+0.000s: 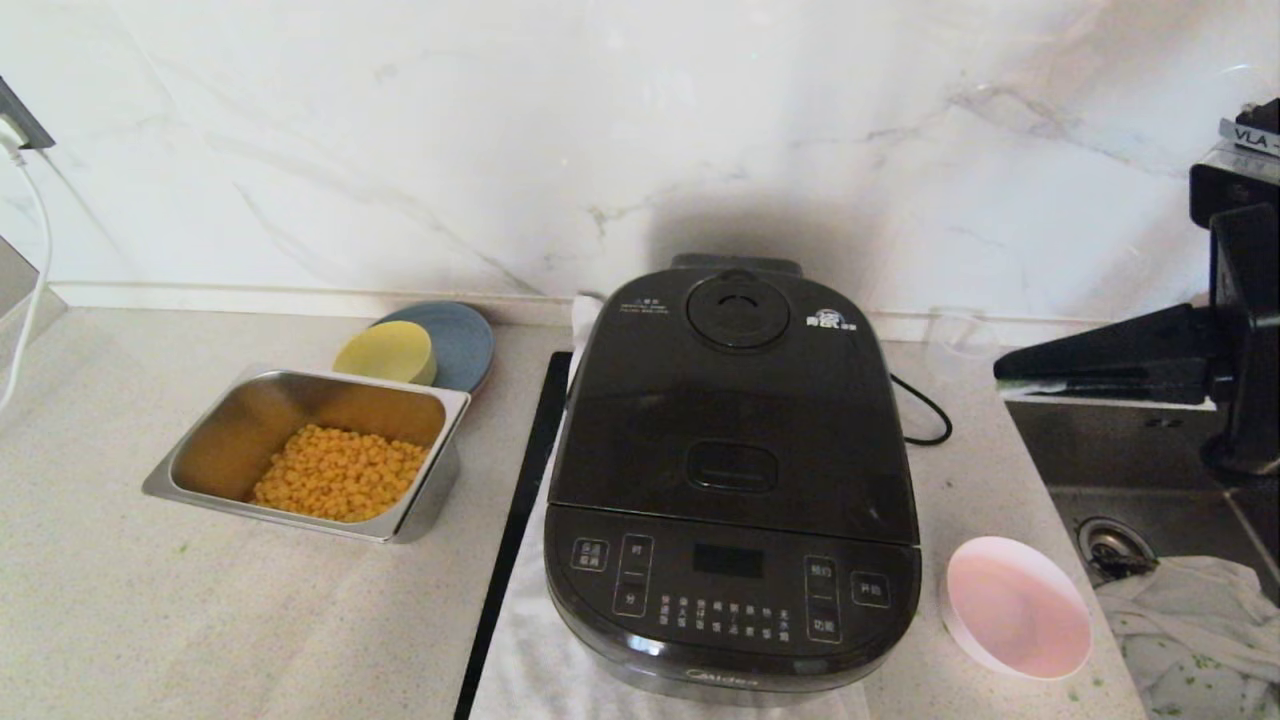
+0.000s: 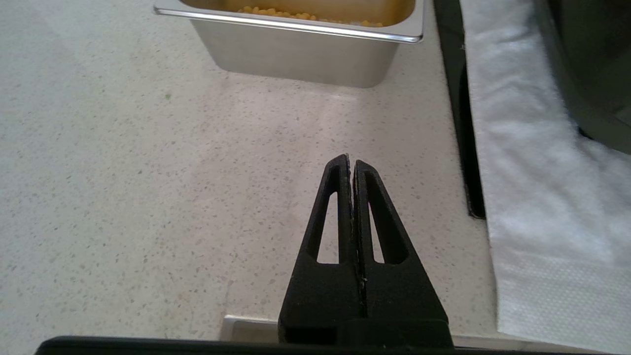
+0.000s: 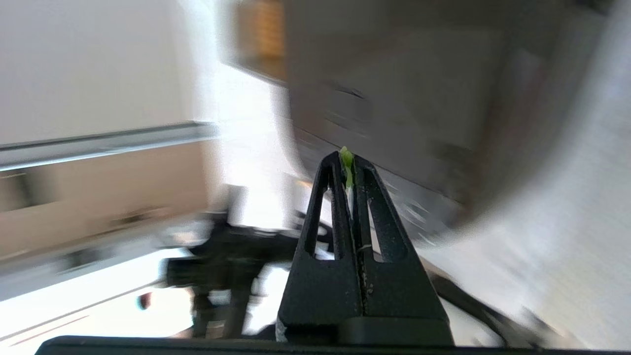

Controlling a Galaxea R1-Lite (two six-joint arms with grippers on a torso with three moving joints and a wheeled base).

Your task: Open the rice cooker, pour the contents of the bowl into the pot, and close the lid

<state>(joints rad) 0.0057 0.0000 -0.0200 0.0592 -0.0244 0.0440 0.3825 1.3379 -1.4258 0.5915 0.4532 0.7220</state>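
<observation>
At the far left of the head view a white cable (image 1: 30, 250) hangs down the marble wall. On the speckled tabletop (image 1: 150, 600) sits a rectangular steel tray (image 1: 415, 510) with yellow corn kernels (image 1: 338, 472) heaped in its near end; just behind it a yellow bowl (image 1: 385, 352) rests on a blue plate (image 1: 462, 338). The left tool (image 2: 351, 162) shows only in its wrist view — fingers pressed together, holding nothing, over bare tabletop near the tray's front wall.

In the middle stands the rice cooker (image 1: 730, 480), on a white towel (image 1: 530, 650), with a black strip (image 1: 515, 530) along the towel's left edge. The lid (image 1: 730, 400) is down, its round vent cap toward the wall.

Just right of the cooker's front lies the bowl (image 1: 1015, 605), pale pink inside and tilted; no contents are visible in it. A few green specks lie on the tabletop beside it. Farther right is a sink (image 1: 1130, 480) with a crumpled white cloth (image 1: 1190, 620).

The right tool (image 3: 349, 157) is closed — a green scrap sticks between its tips; its surroundings are blurred.
</observation>
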